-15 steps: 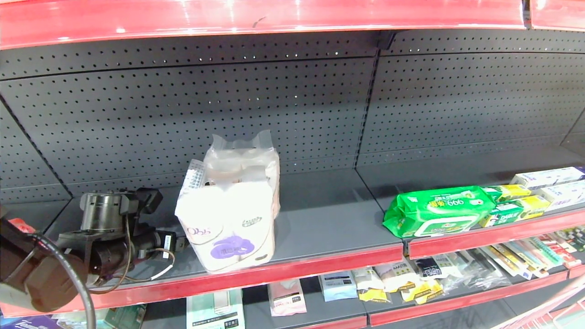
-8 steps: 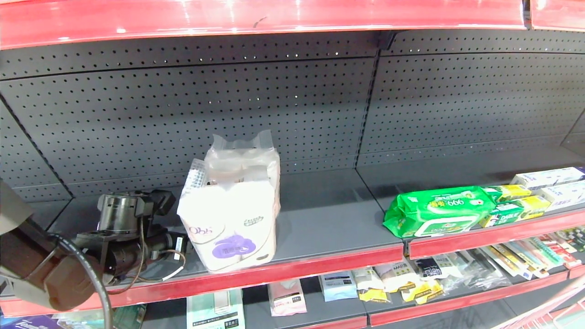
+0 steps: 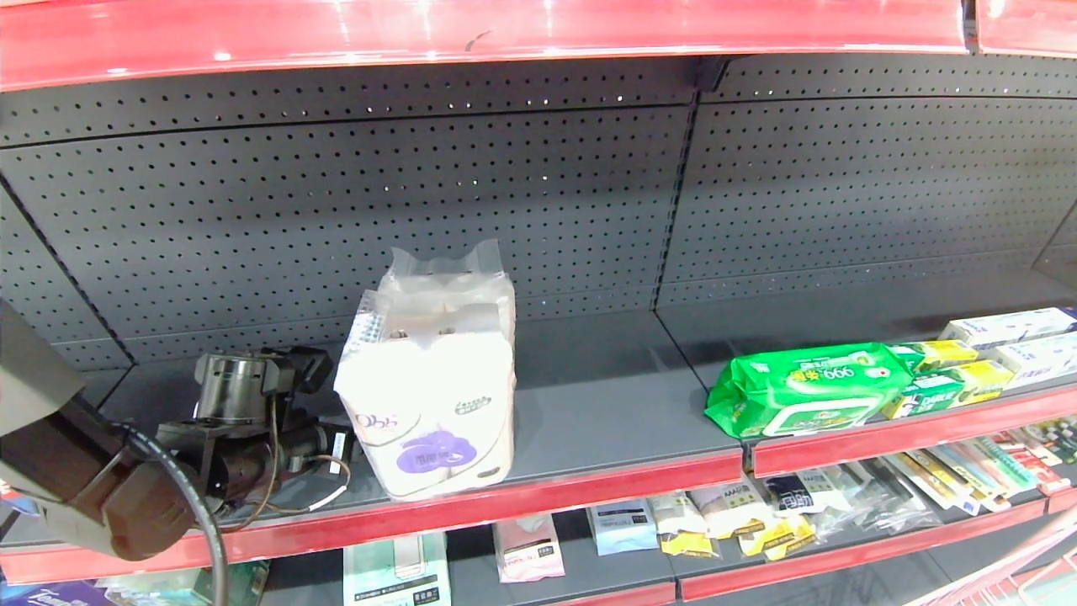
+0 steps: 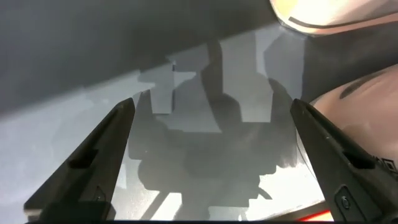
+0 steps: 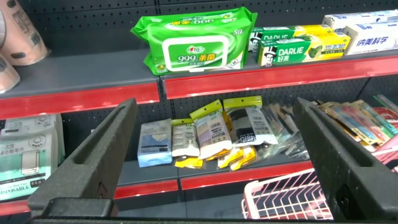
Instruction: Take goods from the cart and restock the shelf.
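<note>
**Grey shelf (image 3: pixel 606 404): pack being placed**

The toilet roll pack (image 3: pixel 433 404) stands at the shelf's front edge. My left tool (image 4: pixel 211 106), wide and empty, sits just beside the pack. My right tool (image 5: pixel 214 106) is wide too. Placing isn't quite done; my left tool is still nudging the pack to the right, into line with the one behind.

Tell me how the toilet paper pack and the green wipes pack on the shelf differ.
The toilet paper pack is white with purple print; the wipes pack is green. The toilet paper pack stands upright; the wipes pack lies flat. Both are plastic-wrapped and sit near the front edge of the same shelf.
</note>
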Robot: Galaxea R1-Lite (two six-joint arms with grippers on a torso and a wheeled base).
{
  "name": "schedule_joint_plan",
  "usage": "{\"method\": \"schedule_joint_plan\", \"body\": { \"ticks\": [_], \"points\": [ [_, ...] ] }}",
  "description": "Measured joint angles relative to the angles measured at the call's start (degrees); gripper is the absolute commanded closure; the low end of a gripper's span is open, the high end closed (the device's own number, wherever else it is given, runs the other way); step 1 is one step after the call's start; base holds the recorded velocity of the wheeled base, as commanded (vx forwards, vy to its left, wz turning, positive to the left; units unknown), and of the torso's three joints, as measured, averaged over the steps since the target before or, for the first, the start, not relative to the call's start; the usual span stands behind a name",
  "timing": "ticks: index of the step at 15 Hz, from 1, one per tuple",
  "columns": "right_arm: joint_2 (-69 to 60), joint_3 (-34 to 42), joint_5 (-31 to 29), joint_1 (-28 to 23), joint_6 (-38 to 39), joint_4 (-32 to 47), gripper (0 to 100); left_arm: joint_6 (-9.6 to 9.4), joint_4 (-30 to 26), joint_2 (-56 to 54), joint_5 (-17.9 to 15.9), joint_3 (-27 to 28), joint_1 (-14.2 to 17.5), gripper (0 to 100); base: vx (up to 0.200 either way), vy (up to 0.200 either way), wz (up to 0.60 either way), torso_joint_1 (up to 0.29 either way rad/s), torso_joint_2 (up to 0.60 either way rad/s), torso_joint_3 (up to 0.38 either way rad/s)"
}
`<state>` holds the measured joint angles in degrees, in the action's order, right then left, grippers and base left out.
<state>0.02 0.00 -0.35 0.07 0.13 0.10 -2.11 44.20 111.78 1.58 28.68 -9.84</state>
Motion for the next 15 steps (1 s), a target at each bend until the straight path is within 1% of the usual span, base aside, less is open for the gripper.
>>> {"method": "schedule_joint_plan", "body": {
  "ticks": [2,6,9,11,13,15],
  "points": [
    [0.0,0.0,0.0,0.0,0.0,0.0,0,-0.07,-0.1,0.0,-0.7,0.0,-0.5,0,0.000,0.000,0.00,0.000,0.00,0.000],
    [0.0,0.0,0.0,0.0,0.0,0.0,0,-0.07,-0.1,0.1,-0.8,0.0,-1.0,0,0.000,0.000,0.00,0.000,0.00,0.000],
    [0.0,0.0,0.0,0.0,0.0,0.0,0,-0.18,-0.1,0.1,-0.8,-0.1,-0.9,0,0.000,0.000,0.00,0.000,0.00,0.000],
    [0.0,0.0,0.0,0.0,0.0,0.0,0,-0.49,-0.1,-0.3,-0.8,-0.2,-0.3,0,0.000,0.000,0.00,0.000,0.00,0.000],
    [0.0,0.0,0.0,0.0,0.0,0.0,0,-1.56,-0.1,-2.1,-0.6,-0.6,1.4,0,0.000,0.000,0.00,0.000,0.00,0.000],
    [0.0,0.0,0.0,0.0,0.0,0.0,0,-4.40,-2.2,-5.7,-0.8,-1.6,3.6,0,0.000,0.000,0.00,0.000,0.00,0.000]
  ]
}}
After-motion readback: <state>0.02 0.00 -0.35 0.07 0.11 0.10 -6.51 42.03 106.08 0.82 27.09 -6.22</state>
